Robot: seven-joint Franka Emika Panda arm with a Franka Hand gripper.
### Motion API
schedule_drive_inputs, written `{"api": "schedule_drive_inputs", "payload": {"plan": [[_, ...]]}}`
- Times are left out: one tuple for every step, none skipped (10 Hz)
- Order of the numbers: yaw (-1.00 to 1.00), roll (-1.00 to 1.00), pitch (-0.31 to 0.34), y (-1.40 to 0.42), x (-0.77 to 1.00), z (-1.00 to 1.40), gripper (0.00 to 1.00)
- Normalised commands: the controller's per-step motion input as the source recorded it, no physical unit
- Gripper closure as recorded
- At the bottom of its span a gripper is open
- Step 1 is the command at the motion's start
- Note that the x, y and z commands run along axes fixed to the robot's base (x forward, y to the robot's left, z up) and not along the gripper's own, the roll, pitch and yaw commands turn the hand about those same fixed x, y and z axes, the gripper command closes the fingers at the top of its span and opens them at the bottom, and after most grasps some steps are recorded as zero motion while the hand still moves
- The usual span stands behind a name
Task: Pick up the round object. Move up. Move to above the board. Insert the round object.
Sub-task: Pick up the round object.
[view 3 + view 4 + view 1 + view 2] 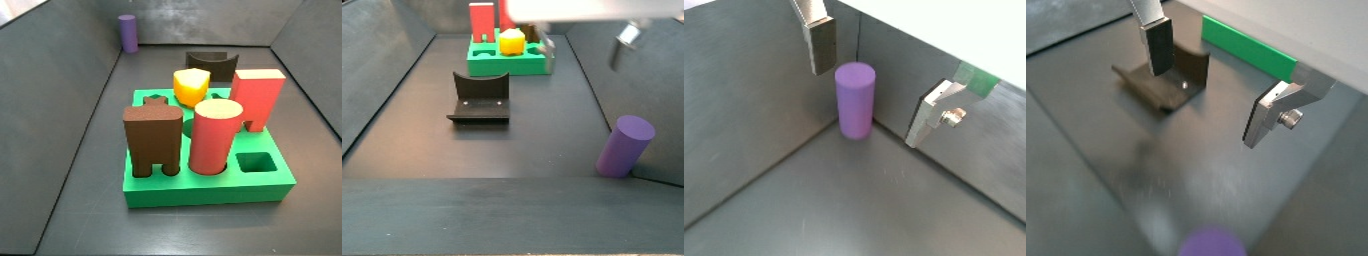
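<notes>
The round object (855,100) is a small purple cylinder standing upright on the dark floor in a corner of the walled bin. It also shows in both side views (128,32) (625,146). My gripper (874,82) is open and empty. It hangs above the cylinder, which lies between the two fingers and closer to one pad. One finger (627,38) shows high above the cylinder. The green board (201,182) lies at the opposite end of the bin and shows as a green strip in a wrist view (1247,50).
On the board stand a brown block (154,140), a salmon-red cylinder (215,135), a red block (258,100) and a yellow rounded block (191,87). The dark fixture (480,98) stands between board and cylinder. Grey walls enclose the floor.
</notes>
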Motion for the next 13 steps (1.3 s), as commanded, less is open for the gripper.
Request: {"api": "schedule_drive_inputs", "payload": {"plan": [[-0.04,-0.07,-0.139,0.64,-0.89,-0.27,0.0],[-0.05,-0.05,-0.171,0.59,-0.89,-0.3,0.0],[-0.09,0.0,-0.176,0.52,-0.94,-0.36,0.0],[-0.09,0.0,-0.2,0.49,-0.94,-0.41,0.0],[-0.07,0.0,-0.234,0.39,-0.81,-0.45,0.0],[0.0,-0.05,-0.317,0.33,-0.6,-0.47,0.0],[0.0,-0.1,-0.389,0.35,-0.45,-0.46,0.0],[0.01,-0.1,-0.383,0.36,-0.31,-0.47,0.0],[0.05,-0.12,-0.38,0.35,-0.13,-0.44,0.0],[0.06,-0.15,-0.363,0.29,0.03,-0.43,0.0],[0.19,-0.16,-0.323,0.14,0.27,-0.49,0.0],[0.32,-0.17,-0.27,0.0,0.24,-0.31,0.0],[0.31,-0.19,-0.23,-0.09,0.17,-0.16,0.0]]}}
